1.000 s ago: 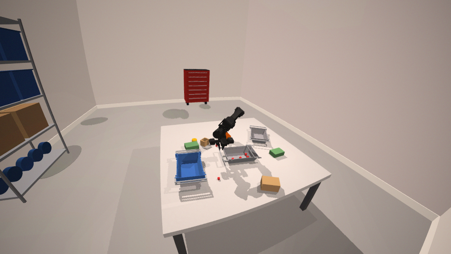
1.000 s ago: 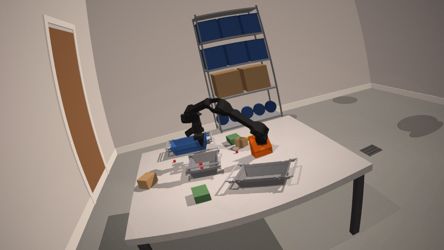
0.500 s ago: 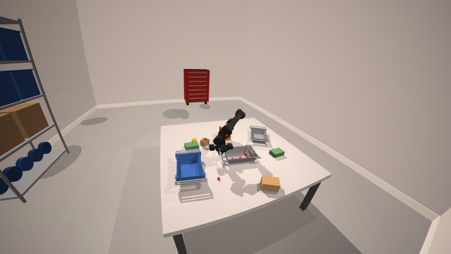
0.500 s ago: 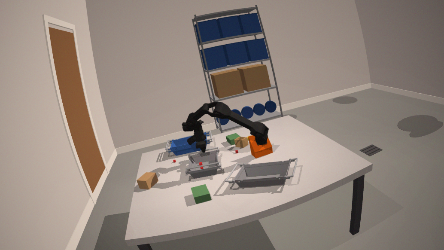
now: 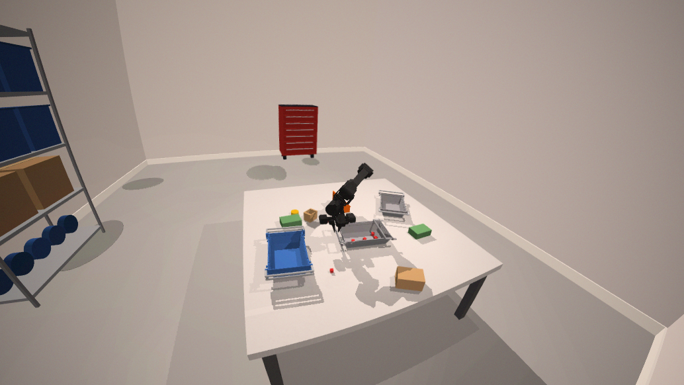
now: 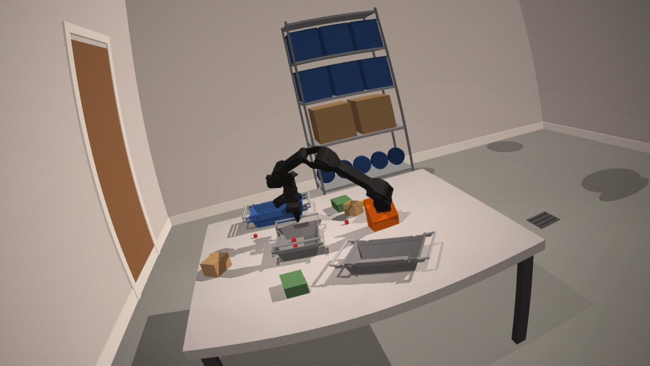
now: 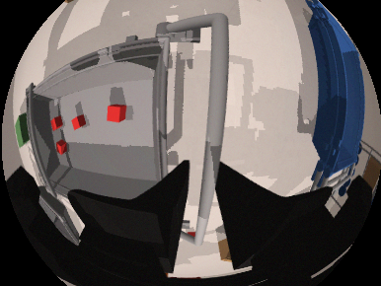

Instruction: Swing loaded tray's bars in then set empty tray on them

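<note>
The grey loaded tray [image 5: 366, 243] [image 6: 300, 253] [image 7: 163, 99] stands upright, with several red blocks [image 5: 364, 238] [image 6: 293, 239] [image 7: 116, 113] inside. Its bar [image 7: 219, 74] at the blue tray's end is swung outward. The other bar is near the opposite end rim; whether it lies inward or outward is unclear. My gripper [image 5: 337, 226] [image 6: 297, 215] [image 7: 201, 166] points down above the outward bar, fingers slightly apart and holding nothing. The bar runs through the finger gap in the wrist view; contact is not visible. The empty grey tray [image 5: 392, 203] [image 6: 381, 266] lies apart, bars outward.
A blue tray [image 5: 288, 253] [image 6: 273, 221] [image 7: 341, 99] stands beside the loaded tray. Two green blocks [image 5: 290, 220] [image 5: 419, 231], a tan block [image 5: 410, 278] [image 6: 215, 264], an open tan box [image 5: 309, 215] and loose red cubes [image 6: 255, 236] [image 6: 346, 221] are on the table. An orange block [image 6: 381, 220] is at the arm's base.
</note>
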Tool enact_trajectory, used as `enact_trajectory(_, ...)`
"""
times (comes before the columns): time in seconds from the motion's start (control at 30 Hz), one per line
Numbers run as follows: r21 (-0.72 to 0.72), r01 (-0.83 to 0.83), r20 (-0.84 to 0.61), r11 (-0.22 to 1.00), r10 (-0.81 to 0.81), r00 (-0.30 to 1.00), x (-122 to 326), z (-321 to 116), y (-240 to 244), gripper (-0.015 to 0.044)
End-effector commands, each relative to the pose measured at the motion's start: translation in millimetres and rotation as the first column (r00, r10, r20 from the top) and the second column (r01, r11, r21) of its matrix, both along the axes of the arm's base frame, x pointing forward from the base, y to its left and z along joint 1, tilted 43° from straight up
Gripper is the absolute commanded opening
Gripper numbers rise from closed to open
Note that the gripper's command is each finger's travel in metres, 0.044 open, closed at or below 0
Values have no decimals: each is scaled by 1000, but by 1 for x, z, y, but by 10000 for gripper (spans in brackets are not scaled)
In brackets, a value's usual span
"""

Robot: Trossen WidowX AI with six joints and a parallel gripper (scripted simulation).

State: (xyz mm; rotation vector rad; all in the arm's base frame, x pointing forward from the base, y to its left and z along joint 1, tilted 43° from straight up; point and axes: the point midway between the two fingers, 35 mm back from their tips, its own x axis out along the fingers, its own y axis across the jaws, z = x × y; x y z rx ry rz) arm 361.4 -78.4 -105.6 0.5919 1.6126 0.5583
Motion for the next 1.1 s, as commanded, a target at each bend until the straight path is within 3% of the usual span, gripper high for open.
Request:
enact_trajectory(0.0, 10, -8, 5, 1000, 8, 1000, 3, 15, 9, 88)
enact_trajectory(0.6, 14, -8, 4, 1000, 8, 1000, 4, 33, 58, 88)
enact_trajectory(1.07, 11, -8, 4, 1000, 8, 1000, 9, 62, 25, 88)
